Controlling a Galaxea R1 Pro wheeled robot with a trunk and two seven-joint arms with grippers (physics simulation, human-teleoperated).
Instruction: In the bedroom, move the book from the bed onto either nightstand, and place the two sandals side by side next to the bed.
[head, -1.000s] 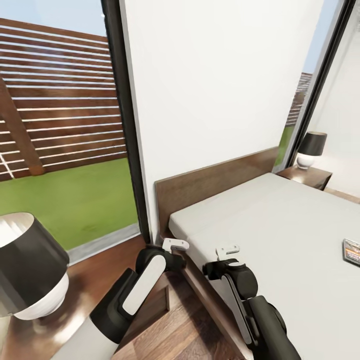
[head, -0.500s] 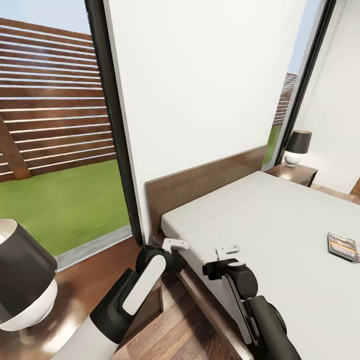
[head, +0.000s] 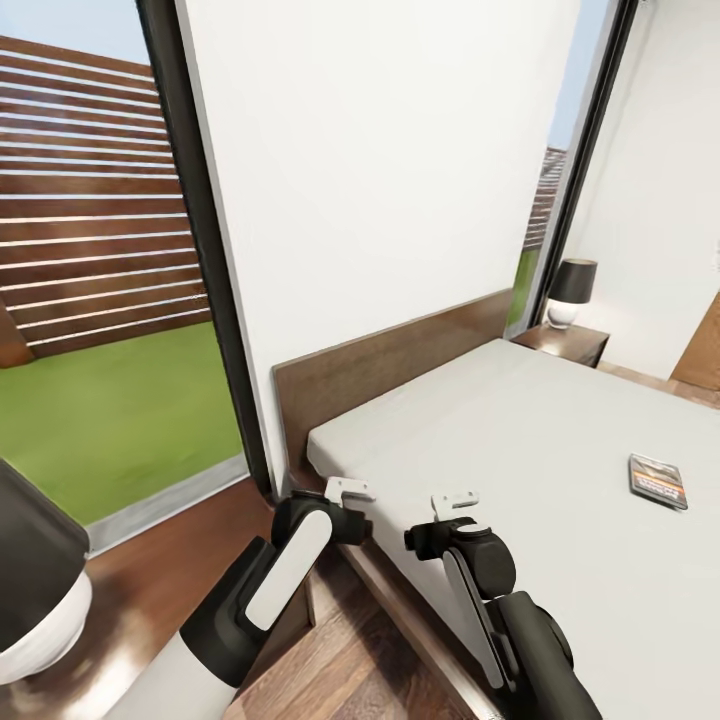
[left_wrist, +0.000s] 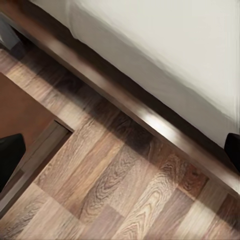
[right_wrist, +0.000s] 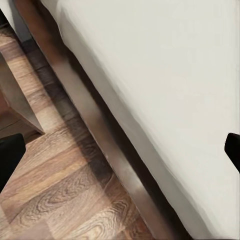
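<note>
Book (head: 659, 481) flat on bed (head: 520, 440) mattress, well right of my right hand (head: 455, 498) — nearer arm; long axis slants away-left. Both hands empty, fingertips wide apart over bedside floor (left_wrist: 125, 190); left hand (head: 350, 488) farther.

The bed (head: 500, 420), a dark wooden frame and headboard under a plain off-white mattress, stands on the wood-plank floor (left_wrist: 125, 190) and carries a small book (head: 659, 480) lying flat towards its right side, while a far nightstand (head: 560, 343) holds a dark-shaded lamp (head: 571, 292).
</note>
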